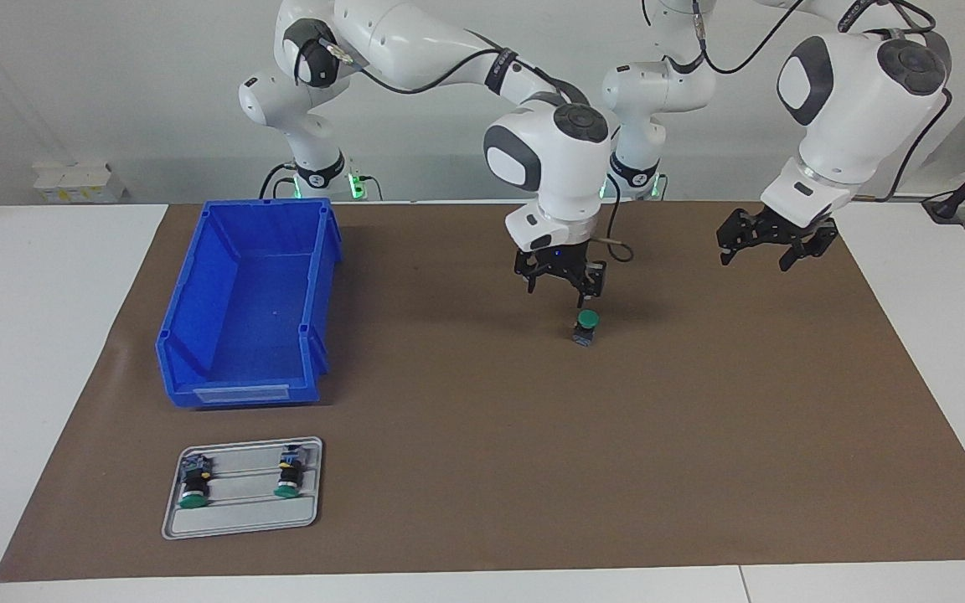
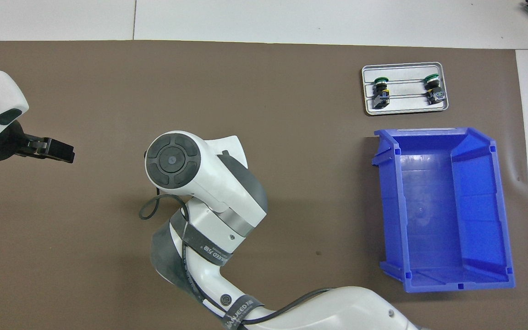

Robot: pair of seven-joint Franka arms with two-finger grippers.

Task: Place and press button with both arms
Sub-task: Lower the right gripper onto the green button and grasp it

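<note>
**Button standing on the mat under the right gripper**

I see the button (image 1: 586, 327) upright on the brown mat (image 1: 482, 469), green cap up, near the middle of the table. The right gripper (image 1: 564, 283) hangs directly over it, fingers pointing down and spread apart, holding nothing; a wide gap shows between the fingertips and the cap. In the overhead view the right arm's wrist (image 2: 200, 178) covers the button entirely.

The left gripper (image 1: 771, 243) is up in the air over the mat toward the left arm's end of the table, at about 2 o'clock from the button in the facing view. Its fingers are spread and empty.

The blue bin (image 1: 248, 301) sits toward the right arm's end of the table, at 9 o'clock from the button in the facing view. At 6 o'clock from the bin lies a grey tray (image 1: 241, 517) with two green-capped switches (image 1: 194, 486) lying on their sides, well apart from each other.

Printed lettering shows on a band around the right arm in the overhead view, but I cannot read it
</note>
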